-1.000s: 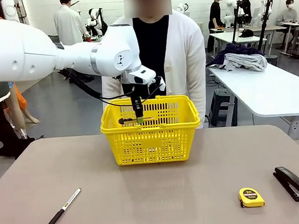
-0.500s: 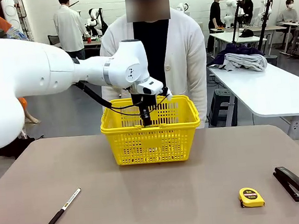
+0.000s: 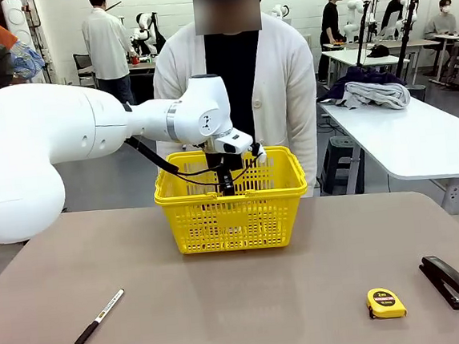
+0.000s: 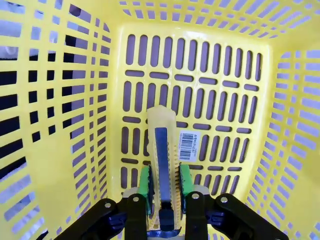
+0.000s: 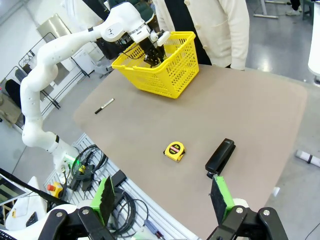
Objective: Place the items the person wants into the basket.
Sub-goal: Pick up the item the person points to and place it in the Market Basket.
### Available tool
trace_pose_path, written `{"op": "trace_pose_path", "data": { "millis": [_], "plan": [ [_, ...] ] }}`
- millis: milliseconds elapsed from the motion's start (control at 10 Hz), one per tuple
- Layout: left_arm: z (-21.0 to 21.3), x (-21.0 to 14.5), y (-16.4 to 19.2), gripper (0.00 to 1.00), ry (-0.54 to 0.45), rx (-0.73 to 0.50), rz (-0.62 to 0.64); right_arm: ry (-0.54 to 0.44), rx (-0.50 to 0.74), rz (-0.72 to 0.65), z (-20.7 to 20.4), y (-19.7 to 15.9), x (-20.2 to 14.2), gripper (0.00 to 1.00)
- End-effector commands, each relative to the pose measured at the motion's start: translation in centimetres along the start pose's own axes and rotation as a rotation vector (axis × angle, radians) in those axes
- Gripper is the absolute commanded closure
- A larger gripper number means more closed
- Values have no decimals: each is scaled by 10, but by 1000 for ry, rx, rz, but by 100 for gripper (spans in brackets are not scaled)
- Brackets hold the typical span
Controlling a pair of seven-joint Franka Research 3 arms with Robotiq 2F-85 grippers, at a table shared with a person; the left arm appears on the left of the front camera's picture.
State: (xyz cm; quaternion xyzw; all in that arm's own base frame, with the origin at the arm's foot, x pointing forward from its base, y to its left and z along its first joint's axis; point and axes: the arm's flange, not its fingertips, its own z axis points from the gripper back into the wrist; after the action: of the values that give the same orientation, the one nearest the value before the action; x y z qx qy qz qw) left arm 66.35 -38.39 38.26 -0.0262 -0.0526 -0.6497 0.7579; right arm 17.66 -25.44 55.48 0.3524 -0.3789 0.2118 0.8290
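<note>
My left gripper [image 3: 226, 182] reaches down inside the yellow basket [image 3: 231, 194], in front of the person [image 3: 278, 87] in a white cardigan. In the left wrist view, the yellow-and-black utility knife [image 4: 161, 145] lies on the basket floor [image 4: 220, 100] between my green pads [image 4: 145, 182]. The left gripper [image 4: 164, 181] is open, with a thin gap beside the knife. The black stapler [image 3: 446, 280] lies at the table's right edge. My right gripper [image 5: 162, 197] hangs open high above the table, looking down on the stapler [image 5: 221, 155] and basket [image 5: 160, 70].
A black-capped white marker [image 3: 99, 317] lies near the front left of the table. A small yellow tape measure [image 3: 386, 302] sits left of the stapler. The table's middle is bare between the basket and these things. Other tables and people stand far behind.
The left gripper has gone down from above the basket rim to its floor, carrying the knife. Its jaws have just spread off the knife. The right arm has not moved.
</note>
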Motion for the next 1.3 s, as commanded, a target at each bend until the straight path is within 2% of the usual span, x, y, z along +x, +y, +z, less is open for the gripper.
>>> {"op": "trace_pose_path", "data": {
  "millis": [0,100,900,1100,1200],
  "plan": [
    [8,13,14,14,10,-12,-32,-19,11,10,0,-1,1,0],
    [9,13,14,0,10,-13,-33,-19,11,10,0,-1,1,0],
    [24,11,0,0,1,-6,-33,-19,11,10,0,-1,1,0],
    [49,13,-26,0,-11,-24,-54,-19,11,10,0,-1,1,0],
    [65,12,-41,0,17,-20,-47,-19,11,10,0,-1,1,0]
  ]
}}
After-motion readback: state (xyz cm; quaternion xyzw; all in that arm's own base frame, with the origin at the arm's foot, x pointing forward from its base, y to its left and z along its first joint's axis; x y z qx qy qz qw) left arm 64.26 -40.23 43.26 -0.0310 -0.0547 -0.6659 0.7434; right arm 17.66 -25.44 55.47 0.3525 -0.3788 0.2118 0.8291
